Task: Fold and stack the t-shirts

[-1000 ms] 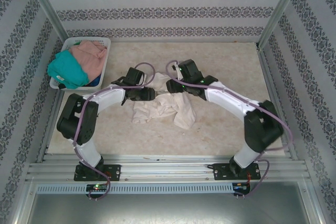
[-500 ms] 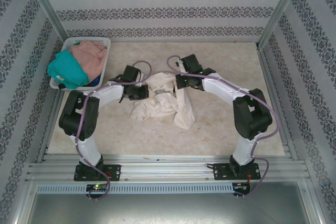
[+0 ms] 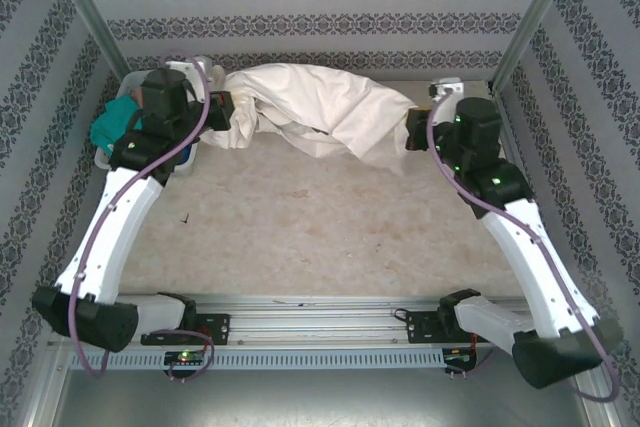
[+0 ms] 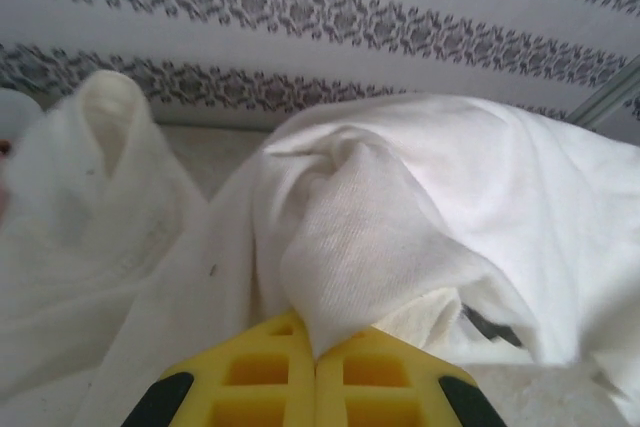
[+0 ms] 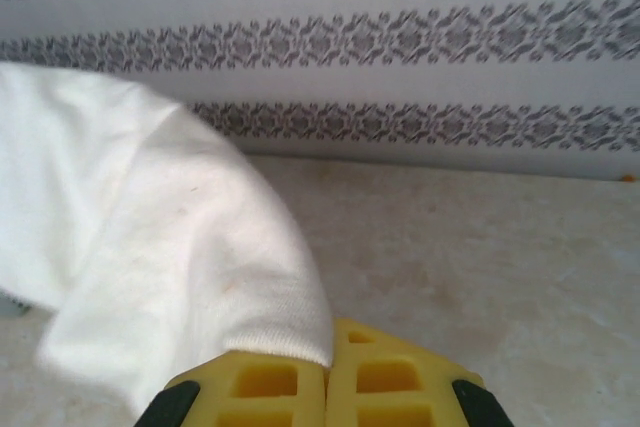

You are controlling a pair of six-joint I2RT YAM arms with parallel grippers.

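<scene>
— Where do we have the cream t-shirt [image 3: 320,112]?
— Strung across the far end of the table [image 3: 320,227], between our arms. Our left gripper [image 3: 228,112] pinches one bunched end and our right gripper [image 3: 412,129] pinches a hemmed edge.

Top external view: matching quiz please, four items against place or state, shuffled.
1. cream t-shirt
2. teal t-shirt
3. left pincer
4. right pincer

A. shut on the cream t-shirt's right end
B. bunched at the far left, beside the left arm
C. strung between both pincers
D. shut on the cream t-shirt's left end

Pairs: 1-C, 2-B, 3-D, 4-A
</scene>
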